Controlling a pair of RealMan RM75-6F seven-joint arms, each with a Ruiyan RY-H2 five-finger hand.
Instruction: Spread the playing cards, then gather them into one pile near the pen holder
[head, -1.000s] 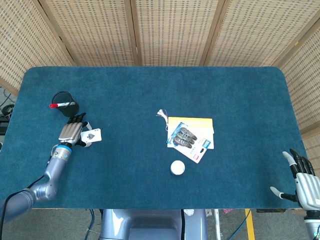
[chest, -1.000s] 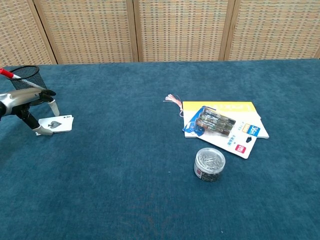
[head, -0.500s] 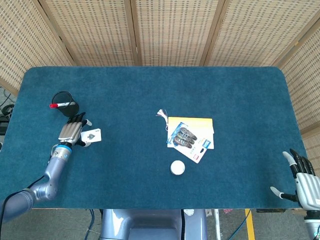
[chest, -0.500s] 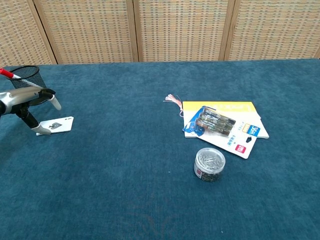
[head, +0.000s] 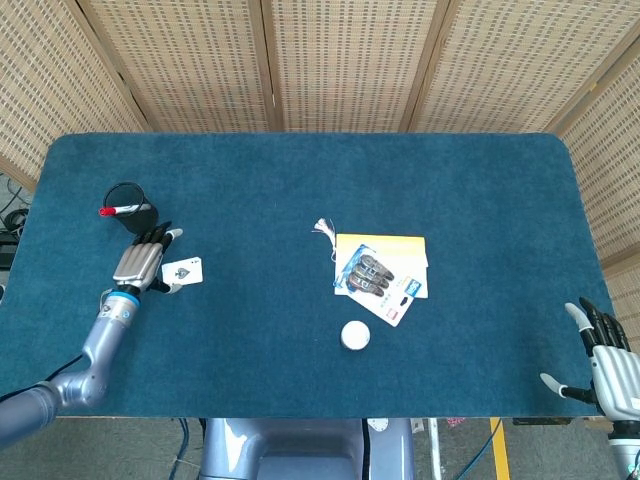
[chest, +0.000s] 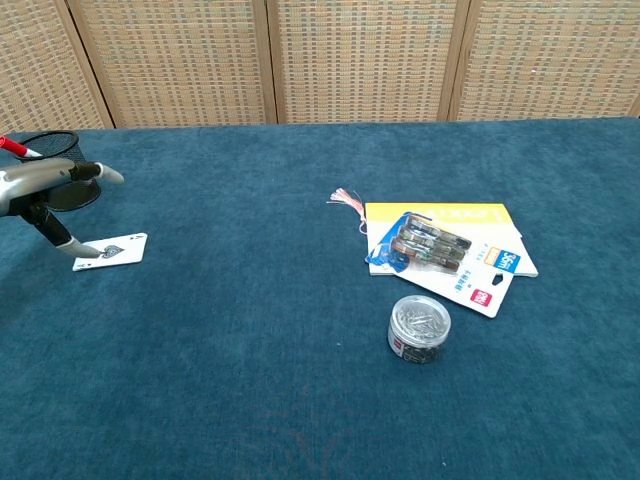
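The left hand (head: 142, 262) is by the black pen holder (head: 128, 206) on the blue tabletop (head: 300, 180). Its fingers are spread and flat, and its thumb tip touches the edge of the playing cards (head: 183, 270). It holds nothing. The cards lie in one small pile near the holder. The right hand (head: 608, 362) is open at the near right corner.

1. Left hand (chest: 40, 185) has risen off the playing cards (chest: 112, 249); fingers (chest: 95, 174), earlier arched down over the pile, now stretch out level above it.
2. Thumb tip alone remains at the cards' left edge.
3. Ace of spades face now uncovered in chest view.
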